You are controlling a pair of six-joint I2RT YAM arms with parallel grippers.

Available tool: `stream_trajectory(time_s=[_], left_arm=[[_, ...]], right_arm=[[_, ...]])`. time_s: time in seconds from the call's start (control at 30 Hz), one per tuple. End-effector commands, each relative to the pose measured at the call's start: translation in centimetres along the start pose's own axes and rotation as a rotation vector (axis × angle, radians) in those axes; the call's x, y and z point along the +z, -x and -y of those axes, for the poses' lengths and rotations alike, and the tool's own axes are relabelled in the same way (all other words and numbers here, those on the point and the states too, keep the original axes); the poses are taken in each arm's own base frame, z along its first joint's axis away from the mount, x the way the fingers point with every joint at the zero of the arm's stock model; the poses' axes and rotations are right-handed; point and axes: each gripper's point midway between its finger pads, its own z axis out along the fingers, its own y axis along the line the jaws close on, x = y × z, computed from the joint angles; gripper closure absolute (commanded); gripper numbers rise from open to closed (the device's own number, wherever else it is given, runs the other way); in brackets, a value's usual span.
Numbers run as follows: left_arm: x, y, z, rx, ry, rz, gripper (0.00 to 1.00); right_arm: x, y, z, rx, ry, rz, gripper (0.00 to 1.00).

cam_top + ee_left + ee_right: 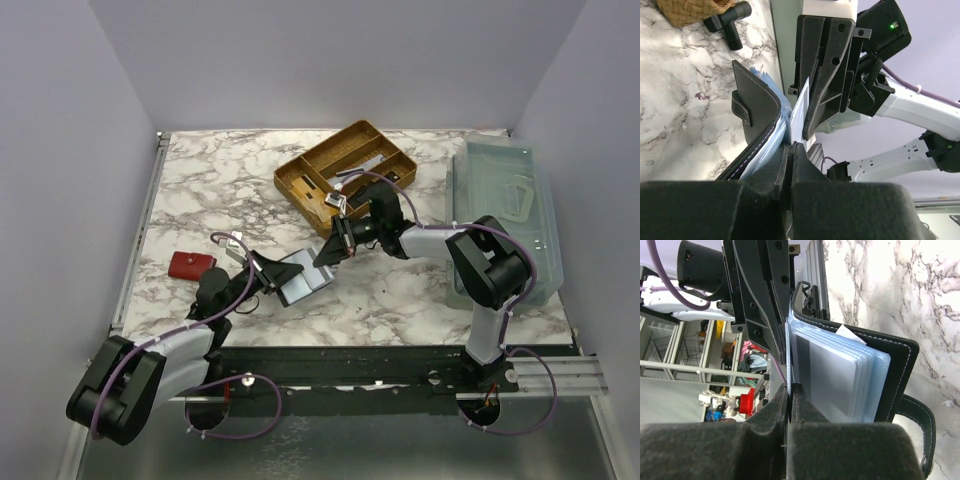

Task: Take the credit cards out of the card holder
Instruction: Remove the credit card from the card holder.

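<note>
The black card holder [300,280] is held open above the marble table between my two grippers. In the right wrist view its clear sleeves [840,375] fan out from the stitched cover [900,370]. A thin pale credit card [800,112] stands edge-on between both grippers. My left gripper [791,147] is shut on its near edge, beside the holder's cover [757,107]. My right gripper [790,387] is shut on the same pale sheet [789,350] from the opposite side. In the overhead view the left gripper [268,272] and right gripper [328,252] face each other across the holder.
A woven tray [345,175] with compartments stands behind the right gripper. A small red pouch [190,264] lies left of the left arm. A clear plastic bin [505,215] sits along the table's right edge. White walls surround the table.
</note>
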Motion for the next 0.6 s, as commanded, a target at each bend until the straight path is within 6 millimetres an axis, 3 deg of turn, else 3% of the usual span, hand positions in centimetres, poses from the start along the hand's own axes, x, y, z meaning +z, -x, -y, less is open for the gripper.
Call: stream_trajectory(time_s=[0.0, 0.57], left_arm=[[-0.6, 0.8, 1.9, 0.086, -0.081, 0.051, 1.0], [-1.9, 0.3, 1.1, 0.093, -0.052, 0.038, 1.0]], right_arm=[[1.0, -0.7, -2.7, -0.079, 0.065, -0.067, 0.98], [-0.6, 0.1, -2.3, -0.079, 0.065, -0.04, 1.0]])
